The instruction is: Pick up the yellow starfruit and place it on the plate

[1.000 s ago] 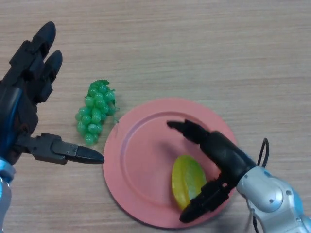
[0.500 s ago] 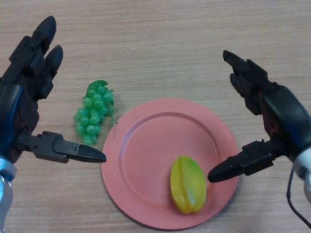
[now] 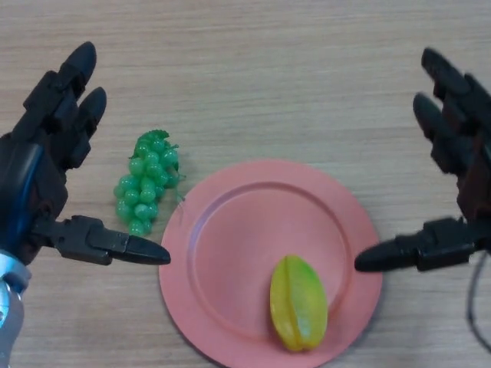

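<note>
The yellow starfruit [image 3: 298, 303], tinged green, lies on the near right part of the pink plate [image 3: 230, 253]. My right hand [image 3: 457, 169] hangs open at the right edge, fingers straight, its thumb pointing at the plate's right rim; it touches nothing. At the left my left hand [image 3: 38, 176] is open too, its thumb reaching towards the plate's left rim, with nothing held.
A bunch of green grapes [image 3: 146, 180] lies on the wooden table [image 3: 253, 77] just left of the plate, between the left hand's fingers and thumb.
My right hand let go of the starfruit, then rose and drew back to the right, off the plate. The starfruit stays on the plate. The left hand barely moved.
</note>
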{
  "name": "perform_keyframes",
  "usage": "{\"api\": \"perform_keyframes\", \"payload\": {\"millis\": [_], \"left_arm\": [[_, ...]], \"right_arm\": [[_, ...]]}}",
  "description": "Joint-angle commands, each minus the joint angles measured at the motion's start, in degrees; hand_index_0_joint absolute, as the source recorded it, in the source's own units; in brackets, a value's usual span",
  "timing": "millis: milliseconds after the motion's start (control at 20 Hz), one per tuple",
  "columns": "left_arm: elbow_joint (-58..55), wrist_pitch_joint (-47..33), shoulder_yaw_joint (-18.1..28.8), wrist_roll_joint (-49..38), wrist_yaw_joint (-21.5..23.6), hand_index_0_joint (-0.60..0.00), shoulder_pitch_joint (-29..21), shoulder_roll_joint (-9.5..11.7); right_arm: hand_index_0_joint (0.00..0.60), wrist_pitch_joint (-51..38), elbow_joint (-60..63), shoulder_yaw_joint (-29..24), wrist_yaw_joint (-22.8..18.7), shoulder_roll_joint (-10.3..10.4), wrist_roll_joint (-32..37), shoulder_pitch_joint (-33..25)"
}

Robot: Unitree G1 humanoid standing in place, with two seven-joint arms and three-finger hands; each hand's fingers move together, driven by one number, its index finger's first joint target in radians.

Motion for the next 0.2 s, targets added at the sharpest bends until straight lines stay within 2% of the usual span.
{"api": "perform_keyframes", "payload": {"millis": [50, 200], "left_arm": [[-4.1, -6.8, 0.9, 0.2, 2.2, 0.000, -1.4, 1.5], [-7.0, -3.4, 3.1, -3.2, 2.0, 0.000, -1.0, 1.8]], "right_arm": [[0.000, -7.1, -4.7, -3.2, 0.1, -1.5, 1.9, -1.4], [0.000, -7.7, -4.5, -2.7, 0.9, -1.4, 1.1, -0.8]]}}
